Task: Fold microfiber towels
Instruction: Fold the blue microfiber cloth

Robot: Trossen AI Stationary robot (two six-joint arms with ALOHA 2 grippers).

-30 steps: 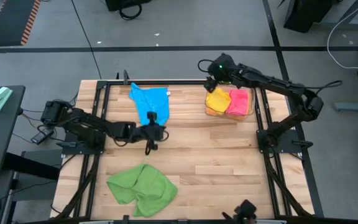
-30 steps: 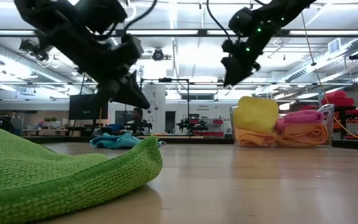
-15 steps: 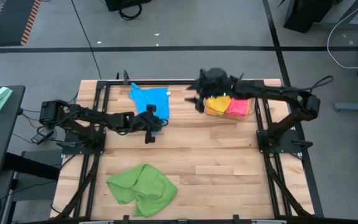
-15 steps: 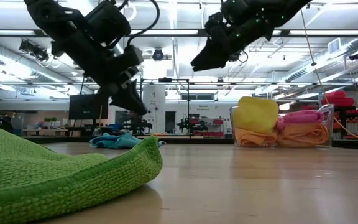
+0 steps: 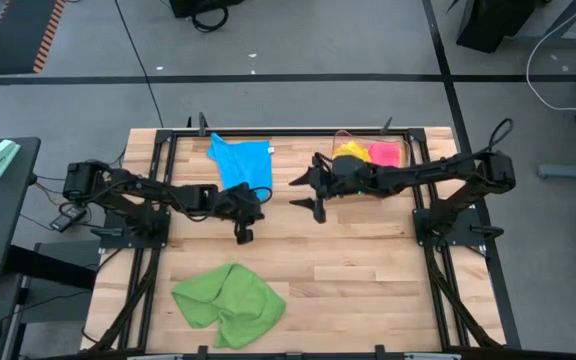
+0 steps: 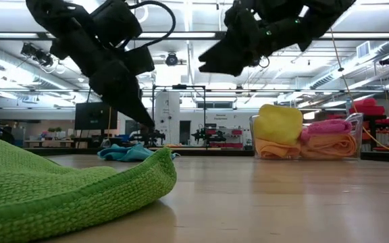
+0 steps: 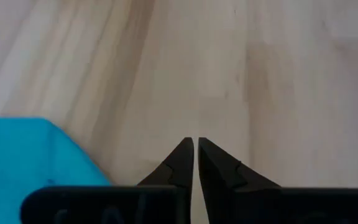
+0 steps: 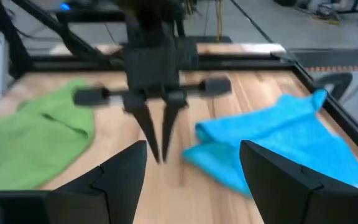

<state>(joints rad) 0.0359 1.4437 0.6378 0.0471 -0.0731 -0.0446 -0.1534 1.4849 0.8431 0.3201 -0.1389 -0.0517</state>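
**Ana:** Starting from the bench [image 5: 368,260], where do the two arms stand?

**Ben:** Both hang over its middle. The left claw [image 5: 243,233] hovers just off the near corner of the blue towel [image 5: 241,165], fingers nearly together with only a slit between them, holding nothing. The right claw [image 5: 308,192] stands wide open and empty, facing the left one, beside the same towel.

**Ana:** So how should the pick-up go?

**Ben:** Probably each claw should take one near corner, low and level, and lift together so the cloth hangs flat (the left must open first). The green towel [image 5: 230,303] lies crumpled at the front, well apart.

**Ana:** And the clear bin [image 6: 254,138]?

**Ben:** At the back right, it holds a yellow towel [image 6: 279,123], an orange towel [image 6: 329,146] and a pink towel [image 6: 329,126].
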